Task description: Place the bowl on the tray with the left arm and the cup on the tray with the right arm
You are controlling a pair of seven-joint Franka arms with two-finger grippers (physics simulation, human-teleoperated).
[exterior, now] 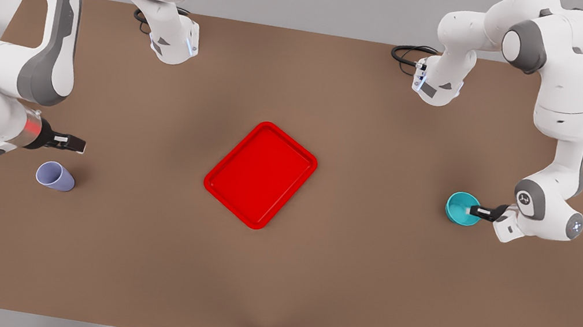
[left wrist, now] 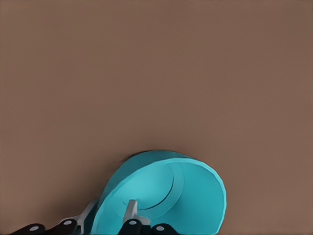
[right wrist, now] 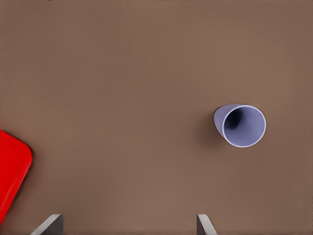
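- Left gripper (exterior: 472, 210), at the right of the front view: its fingers straddle the wall of the bowl (exterior: 462, 208), one finger (left wrist: 130, 211) inside against the inner wall and the other outside. It appears closed on the rim, with the bowl resting on the desk (exterior: 271, 289).
- Bowl (left wrist: 164, 196): teal, glossy, round and shallow, open side up. It lies well apart from the tray (exterior: 261, 174), which sits towards the left of it in the front view.
- Right gripper (exterior: 75, 143), at the left of the front view: spread wide and empty, fingertips (right wrist: 204, 225) apart. It hovers near the cup (exterior: 55, 176) but not over it.
- Cup (right wrist: 240, 125): lavender, tapered, without handle, standing upright with its mouth up, just below the right gripper in the front view.
- Tray (right wrist: 11, 169): bright red, flat, rimmed, at the frame centre of the front view, turned diagonally and bare.
- Governing relation: the tray lies between both arms. Judged next, the bowl must be lifted and carried towards the centre, while the right gripper must first shift over the cup.
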